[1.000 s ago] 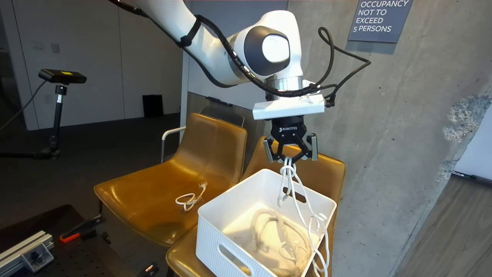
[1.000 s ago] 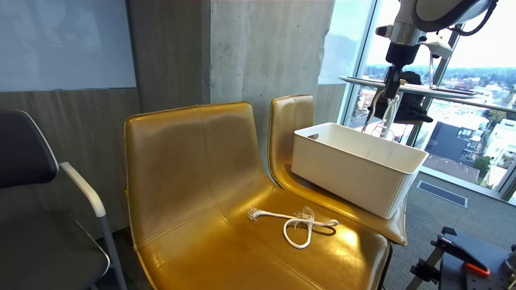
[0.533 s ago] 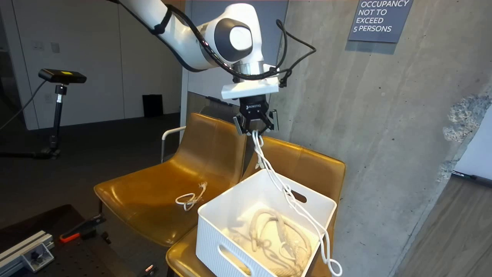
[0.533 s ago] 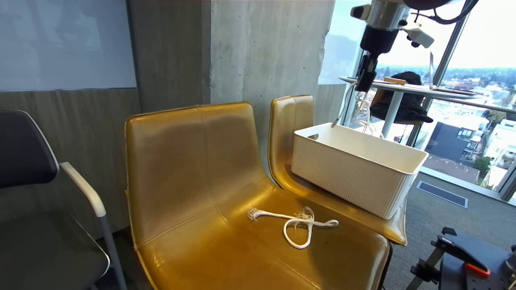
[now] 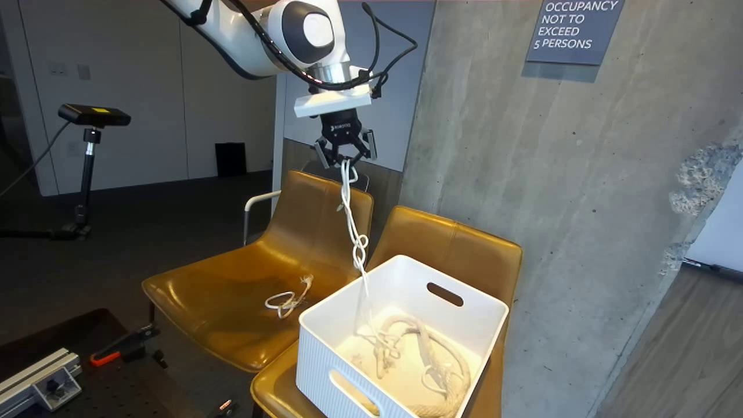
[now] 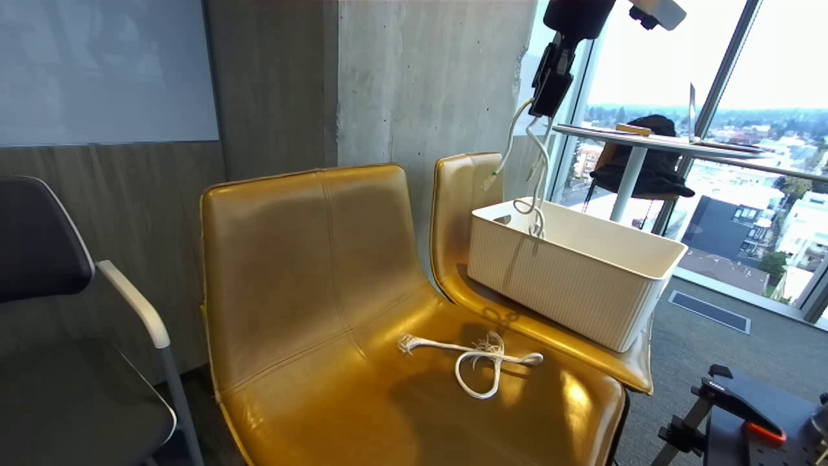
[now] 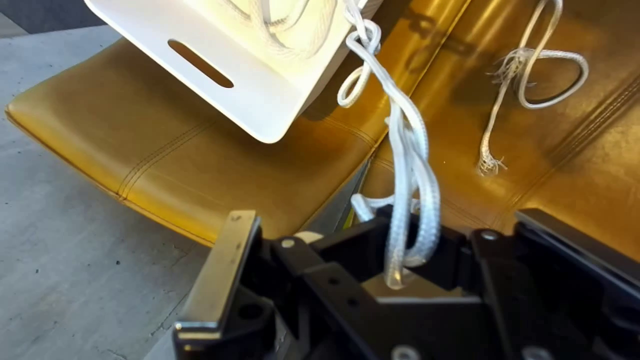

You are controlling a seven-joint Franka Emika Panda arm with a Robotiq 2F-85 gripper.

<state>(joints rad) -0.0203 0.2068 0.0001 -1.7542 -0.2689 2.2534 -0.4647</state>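
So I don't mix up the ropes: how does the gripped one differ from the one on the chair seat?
The held rope hangs from the closed gripper; the seat rope lies on the chair seat. The held rope is bunched into several tangled strands; the seat rope is one loosely looped strand. The held rope looks longer than the seat rope. Both are whitish.
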